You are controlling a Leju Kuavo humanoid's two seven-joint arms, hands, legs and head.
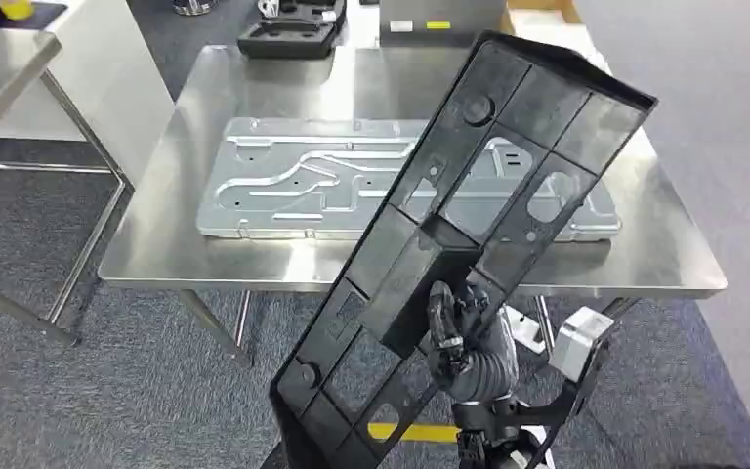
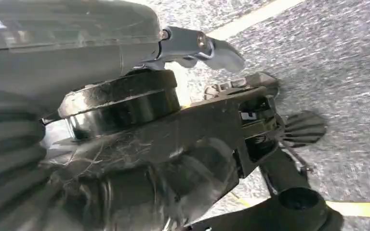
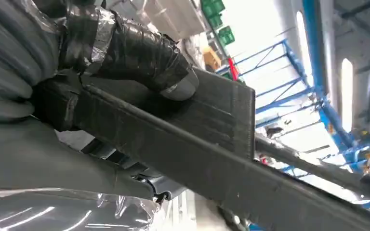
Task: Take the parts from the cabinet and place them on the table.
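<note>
**Black frame panel carried toward the steel surface — set-down pending**

Obs.: The right hand (image 1: 464, 337) grasps a long black ribbed plastic frame panel with open windows (image 1: 469, 244) near the panel's lower middle. The panel hangs in the air, tilted, its upper end leaning over the near edge of the stainless steel surface (image 1: 176, 147) and its lower end below that edge, near the robot. In the right wrist view, dark taped fingers (image 3: 139, 53) press on a flat rib of the panel (image 3: 212, 115), so the hold looks firm.

Already lying flat mid-surface: a stamped silver sheet-metal plate with embossed channels (image 1: 283, 181). At the far edge sits a black moulded tray (image 1: 288, 37).

Judgement, step in hand: carry and lay down. To do it well, raise the lower end above the edge before advancing, since it could catch there. Level the panel, then lower it on bare steel beside the silver plate rather than on top of it. The free strip on the near side looks narrow, so placement needs care. Release only once the panel rests along its length, since the grasp is off-centre and a long part may swing.

The left hand (image 2: 212, 48) appears above carpet and a yellow floor line (image 2: 361, 209); it is released. Unclear: the panel's lowest end is cut off in the head view. The panel hides part of the silver plate.
</note>
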